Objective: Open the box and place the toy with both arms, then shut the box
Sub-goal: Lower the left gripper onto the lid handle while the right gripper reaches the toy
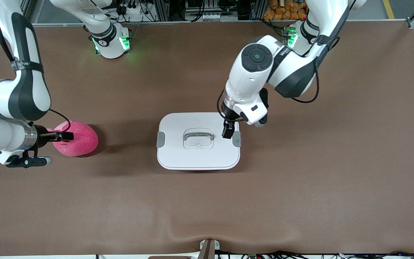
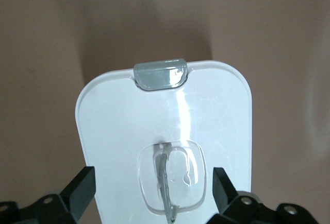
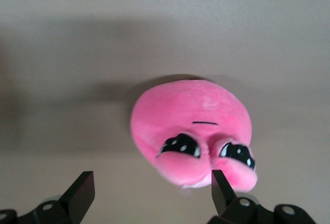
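Nearest the front camera sits the box (image 1: 198, 158), at the middle of the brown table (image 1: 300, 187), its flat white lid (image 1: 178, 124) still on and both grey clips down.

Sweeping across the front view from nine o'clock: the right arm comes in from the table's edge there, and the right gripper (image 1: 60, 136) is well above the toy (image 1: 77, 138), which lies on the table toward the right arm's end, well apart from the box. In the right wrist view its fingers (image 3: 80, 193) stand wide apart with nothing between them, the toy's dark eyes facing the camera just ahead of them. I judge it is poised there to take the plush once the box is open.

At the centre, the lid's recessed handle (image 1: 198, 138) lies between the two clips, one clip (image 1: 160, 139) at the lid's nine o'clock edge, the other (image 1: 236, 139) at three o'clock.

Next, the left arm reaches down from one o'clock, and the left gripper (image 1: 228, 131) hangs well above the lid. The left wrist view shows its fingers (image 2: 80, 190) spread wide and empty, straddling the handle end of the lid. That placement suggests the handle is to be reached first.

No readable brand or writing appears on box, lid or toy; small lettering on the left arm's sleeve is too small to read.
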